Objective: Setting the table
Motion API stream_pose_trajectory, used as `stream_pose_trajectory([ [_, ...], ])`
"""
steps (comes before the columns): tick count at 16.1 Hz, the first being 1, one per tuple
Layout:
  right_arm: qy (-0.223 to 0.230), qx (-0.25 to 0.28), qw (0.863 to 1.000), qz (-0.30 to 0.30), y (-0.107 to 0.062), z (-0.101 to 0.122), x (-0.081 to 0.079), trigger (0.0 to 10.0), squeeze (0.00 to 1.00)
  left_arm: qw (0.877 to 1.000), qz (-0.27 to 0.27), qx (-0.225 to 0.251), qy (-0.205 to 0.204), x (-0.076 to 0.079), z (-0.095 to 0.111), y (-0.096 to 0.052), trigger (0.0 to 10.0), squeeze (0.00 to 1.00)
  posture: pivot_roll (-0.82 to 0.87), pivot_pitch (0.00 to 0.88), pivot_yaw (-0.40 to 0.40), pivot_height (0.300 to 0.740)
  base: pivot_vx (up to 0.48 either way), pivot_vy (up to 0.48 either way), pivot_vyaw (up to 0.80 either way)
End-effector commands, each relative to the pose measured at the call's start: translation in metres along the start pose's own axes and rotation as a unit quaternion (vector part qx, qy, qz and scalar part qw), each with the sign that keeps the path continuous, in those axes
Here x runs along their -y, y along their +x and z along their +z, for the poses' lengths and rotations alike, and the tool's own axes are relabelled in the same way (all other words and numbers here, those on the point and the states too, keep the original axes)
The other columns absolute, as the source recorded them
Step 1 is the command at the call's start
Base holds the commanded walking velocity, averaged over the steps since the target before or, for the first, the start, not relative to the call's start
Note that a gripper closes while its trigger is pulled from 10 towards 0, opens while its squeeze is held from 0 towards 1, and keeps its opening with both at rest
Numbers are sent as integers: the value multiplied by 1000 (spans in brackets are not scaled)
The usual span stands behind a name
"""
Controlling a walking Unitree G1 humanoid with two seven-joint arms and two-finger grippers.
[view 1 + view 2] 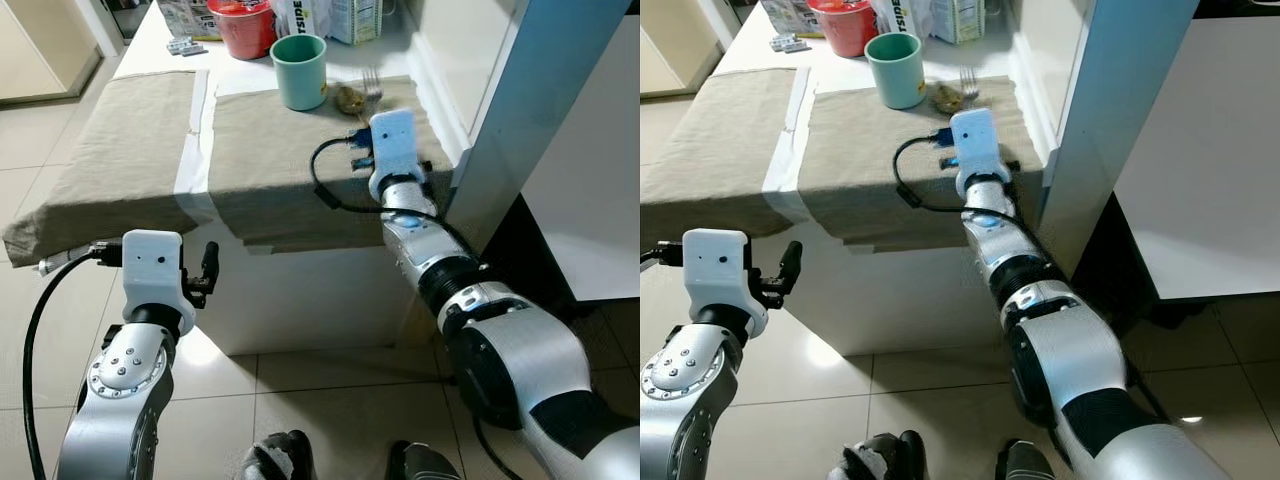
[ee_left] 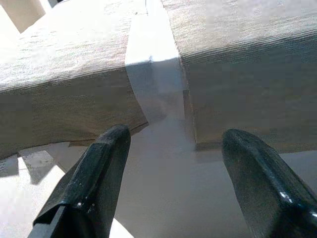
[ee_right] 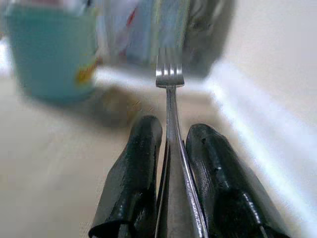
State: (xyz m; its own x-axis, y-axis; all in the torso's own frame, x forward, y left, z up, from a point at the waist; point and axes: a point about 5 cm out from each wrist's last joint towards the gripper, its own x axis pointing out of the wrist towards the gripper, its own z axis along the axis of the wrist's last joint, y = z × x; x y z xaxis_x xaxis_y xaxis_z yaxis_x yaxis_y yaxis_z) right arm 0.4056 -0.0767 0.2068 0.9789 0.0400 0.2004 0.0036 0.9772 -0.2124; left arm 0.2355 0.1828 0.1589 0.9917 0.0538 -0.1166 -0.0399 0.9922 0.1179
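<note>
A white worktop (image 1: 150, 45) carries two beige woven placemats (image 1: 290, 150). Over the right mat's far right corner, the right gripper (image 3: 171, 144) pinches a silver metal fork (image 3: 170, 79), tines near a teal plastic cup (image 1: 300, 70) and what may be a brownish scrap (image 1: 348, 98). The left gripper (image 2: 173, 144), fingers parted, hovers before the near edge.

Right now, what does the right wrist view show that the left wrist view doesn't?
The right wrist view has the right tool shut on a fork, tines forward, with a teal cup and cartons blurred beyond. The left wrist view has the left tool open, held below the table edge, facing the white strip between two beige placemats. Both look along two black fingers toward the cloth-covered table.
</note>
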Motion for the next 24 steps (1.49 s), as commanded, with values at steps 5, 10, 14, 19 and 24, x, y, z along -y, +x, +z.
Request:
stream_pose_trajectory([
  [5,25,82,996,-3,6,33,-2,0,0,1000,5,-5,4,1,-4,4,10000,0,94,116,92,740,0,0,0],
  [10,43,100,994,25,-3,30,-15,0,0,1000,9,0,3,2,-4,8,10000,0,83,90,82,740,0,0,0],
  [14,49,114,991,41,-14,23,-21,0,0,1000,16,10,0,1,-3,12,10000,0,65,67,68,740,0,0,0],
  [19,38,112,992,44,-31,8,-15,0,0,1000,14,19,-7,6,-3,21,10000,0,27,22,51,740,0,0,0],
  [24,27,88,995,42,-55,-16,-6,0,0,999,13,27,-18,6,-2,28,10000,0,12,0,51,740,0,0,0],
])
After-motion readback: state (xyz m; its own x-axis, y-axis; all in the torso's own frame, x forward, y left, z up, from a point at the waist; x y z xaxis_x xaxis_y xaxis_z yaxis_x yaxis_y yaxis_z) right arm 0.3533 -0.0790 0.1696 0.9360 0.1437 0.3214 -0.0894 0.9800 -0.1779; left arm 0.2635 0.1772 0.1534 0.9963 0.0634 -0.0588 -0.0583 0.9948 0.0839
